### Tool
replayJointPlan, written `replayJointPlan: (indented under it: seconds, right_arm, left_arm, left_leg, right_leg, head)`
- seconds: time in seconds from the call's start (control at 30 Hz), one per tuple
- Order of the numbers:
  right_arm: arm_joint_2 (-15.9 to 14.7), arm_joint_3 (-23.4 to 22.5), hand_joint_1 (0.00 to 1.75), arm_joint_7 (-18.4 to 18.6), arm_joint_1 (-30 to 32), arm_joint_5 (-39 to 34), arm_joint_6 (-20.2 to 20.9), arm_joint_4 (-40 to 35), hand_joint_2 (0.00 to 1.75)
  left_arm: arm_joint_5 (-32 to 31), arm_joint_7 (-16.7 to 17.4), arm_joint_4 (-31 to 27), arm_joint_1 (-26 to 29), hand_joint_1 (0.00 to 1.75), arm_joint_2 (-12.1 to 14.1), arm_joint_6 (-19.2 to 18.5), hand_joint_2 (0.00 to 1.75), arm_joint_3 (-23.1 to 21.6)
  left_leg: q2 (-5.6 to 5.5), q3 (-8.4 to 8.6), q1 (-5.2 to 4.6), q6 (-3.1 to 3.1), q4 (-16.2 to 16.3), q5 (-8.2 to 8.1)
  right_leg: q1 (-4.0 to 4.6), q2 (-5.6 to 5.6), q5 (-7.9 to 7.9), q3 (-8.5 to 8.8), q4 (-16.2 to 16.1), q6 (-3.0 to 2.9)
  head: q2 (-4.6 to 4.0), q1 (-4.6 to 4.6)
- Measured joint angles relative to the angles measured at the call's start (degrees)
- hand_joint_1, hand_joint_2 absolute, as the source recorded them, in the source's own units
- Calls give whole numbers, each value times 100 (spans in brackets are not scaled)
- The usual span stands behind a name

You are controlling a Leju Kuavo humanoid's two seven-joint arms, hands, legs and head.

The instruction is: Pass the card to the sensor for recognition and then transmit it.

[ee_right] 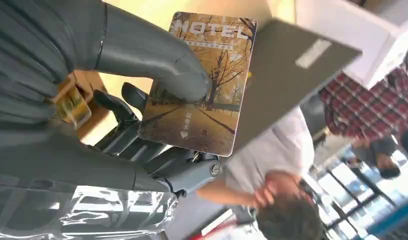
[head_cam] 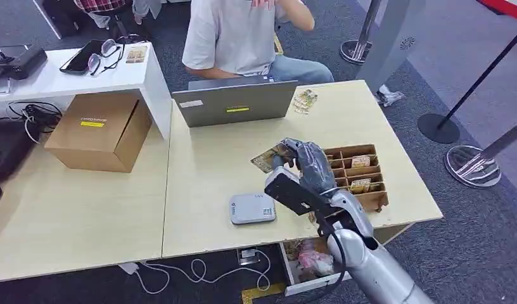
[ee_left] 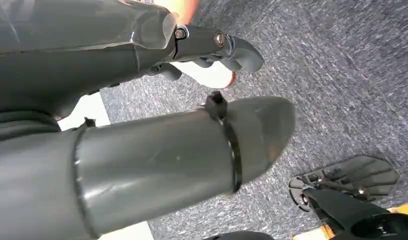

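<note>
The card point(head_cam: 269, 158) was pinched flat in the right hand point(head_cam: 310, 166) above the desk point(head_cam: 205, 164) — its long axis pointing toward two o'clock. The sensor point(head_cam: 252, 208) lay on the desk at about seven o'clock from the hand, nearer this arm; I could not tell whether the left hand point(ee_left: 212, 50) was open or closed.

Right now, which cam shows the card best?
Right wrist view: the card is close up, its HOTEL print readable, pinched between thumb and fingers of the right hand. Head view shows it small, over the table. Left wrist view faces carpet.

Laptop point(head_cam: 234, 101), cardboard box point(head_cam: 99, 130), glasses point(head_cam: 102, 54)
</note>
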Motion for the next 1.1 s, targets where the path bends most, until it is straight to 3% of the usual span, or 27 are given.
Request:
replayJointPlan:
  seconds: [0.17,0.3,0.37,0.5,1.1]
  right_arm:
    - [276,20,175,75,-68,-491,587,208,175]
    - [566,186,175,118,-325,-709,768,732,175]
    - [693,271,175,181,-471,-796,779,1033,175]
    - [828,409,175,372,-565,-881,727,1470,175]
    - [877,594,175,693,-628,-611,528,2828,175]
  left_arm:
    - [76,162,0,-45,0,7,-61,0,0]
    - [172,247,0,-76,0,11,-68,0,0]
    - [210,224,0,-77,0,17,-79,0,0]
    - [326,-426,0,109,0,52,13,0,0]
    - [378,-470,0,301,0,92,79,0,2]
  left_leg:
    - [3,-1,3,0,0,0]
    - [3,1,3,0,0,1]
    - [3,1,4,-1,0,2]
    - [4,2,4,-2,0,1]
    - [-4,-1,4,0,0,0]
  right_leg:
    - [0,2,0,0,2,0]
    - [0,2,0,0,2,-1]
    - [1,3,1,0,4,-1]
    - [1,6,0,0,3,-1]
    - [1,1,-1,-1,-1,1]
  head:
    - [0,0]
    - [0,-2]
    - [0,0]
    - [0,0]
    - [0,0]
